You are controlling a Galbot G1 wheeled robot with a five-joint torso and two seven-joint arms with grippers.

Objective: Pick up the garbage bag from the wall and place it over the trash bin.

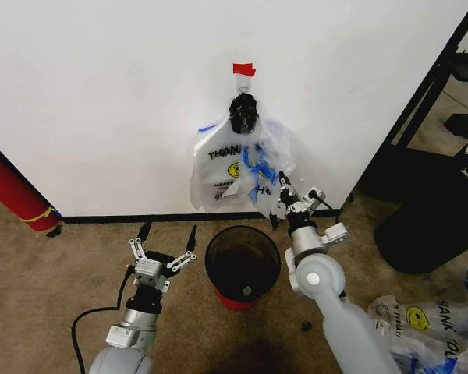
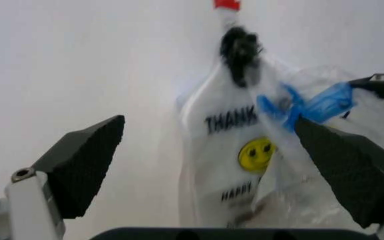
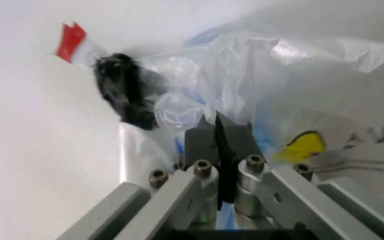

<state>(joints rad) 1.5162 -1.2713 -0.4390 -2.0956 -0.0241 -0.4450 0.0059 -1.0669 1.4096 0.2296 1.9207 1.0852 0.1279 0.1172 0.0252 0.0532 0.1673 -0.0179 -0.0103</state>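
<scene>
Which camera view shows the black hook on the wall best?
The right wrist view: the black hook is near and large, under the red tape. The head view shows it small; the left wrist view shows it blurred, with the garbage bag below.

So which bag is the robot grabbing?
Look at the white wall: under a bit of red tape, a black hook holds the garbage bag. The right pincer is shut on it. Unlike the bags on the floor, it hangs.

Looks like a plain indoor test room. Bare white painted wall with black baseboard, worn beige carpet, black metal shelving frame alongside.
</scene>
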